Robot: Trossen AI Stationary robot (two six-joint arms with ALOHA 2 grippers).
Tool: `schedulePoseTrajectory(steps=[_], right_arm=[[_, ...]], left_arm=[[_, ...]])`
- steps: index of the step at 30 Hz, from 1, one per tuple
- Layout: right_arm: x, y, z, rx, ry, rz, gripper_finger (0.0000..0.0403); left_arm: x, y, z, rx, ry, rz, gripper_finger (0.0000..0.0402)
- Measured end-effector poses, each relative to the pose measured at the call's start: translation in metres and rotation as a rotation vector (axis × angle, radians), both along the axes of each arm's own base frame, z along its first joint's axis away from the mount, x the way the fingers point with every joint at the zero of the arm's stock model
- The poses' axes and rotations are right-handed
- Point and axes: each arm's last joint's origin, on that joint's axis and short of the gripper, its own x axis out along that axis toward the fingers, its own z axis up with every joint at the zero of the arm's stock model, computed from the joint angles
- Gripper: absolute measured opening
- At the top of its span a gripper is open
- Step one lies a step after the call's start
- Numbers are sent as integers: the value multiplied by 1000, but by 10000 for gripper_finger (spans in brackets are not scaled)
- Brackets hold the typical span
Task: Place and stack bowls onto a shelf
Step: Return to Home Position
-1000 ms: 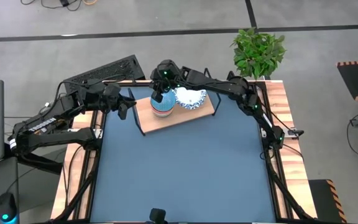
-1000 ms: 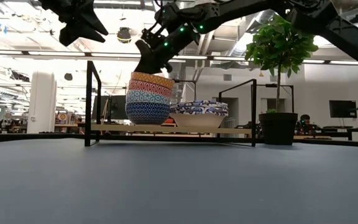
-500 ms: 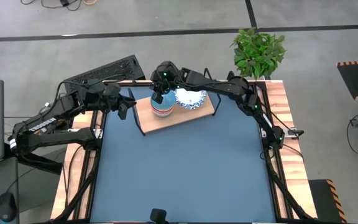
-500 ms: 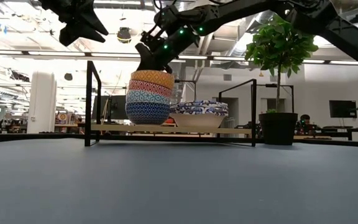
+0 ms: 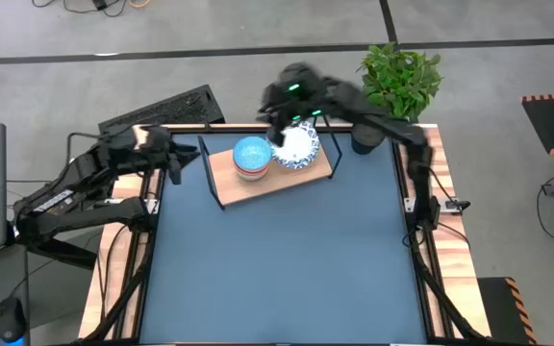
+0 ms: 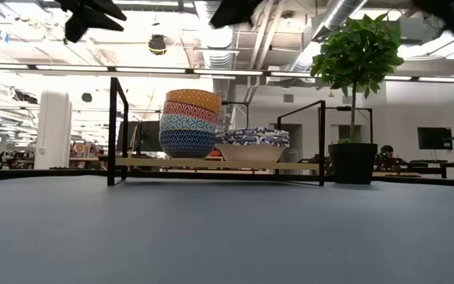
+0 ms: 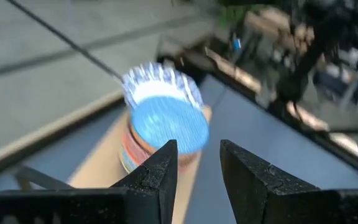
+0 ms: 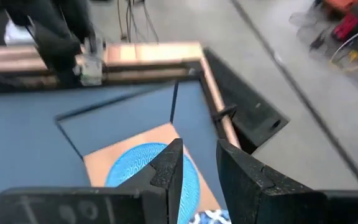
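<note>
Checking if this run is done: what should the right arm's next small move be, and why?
Probably pull the right gripper up and back toward its side. Its fingers are open and empty above the shelf, where the colourful bowl stack and the white bowl stack both stand; nothing seems left to carry. The left gripper hangs beside the shelf.

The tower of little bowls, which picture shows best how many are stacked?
The low view: side-on, the tower shows four coloured layers on the shelf. The high view shows mostly its light blue top; both wrist views show mostly that top, partly hidden.
</note>
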Motion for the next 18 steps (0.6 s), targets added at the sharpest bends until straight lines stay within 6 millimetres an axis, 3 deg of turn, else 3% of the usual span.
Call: schedulePoseTrajectory(steps=[5, 9, 14, 18], right_arm=[[-71, 29, 62, -8, -70, 30, 123], [-129, 53, 98, -2, -134, 43, 123], [-197, 83, 124, 7, -180, 52, 123], [-230, 102, 132, 11, -191, 97, 123]], left_arm=[[-27, -12, 11, 95, -94, 71, 106], [-45, -22, 16, 155, -157, 63, 106], [-61, -31, 19, 191, -216, 65, 106], [-71, -37, 19, 208, -250, 66, 106]])
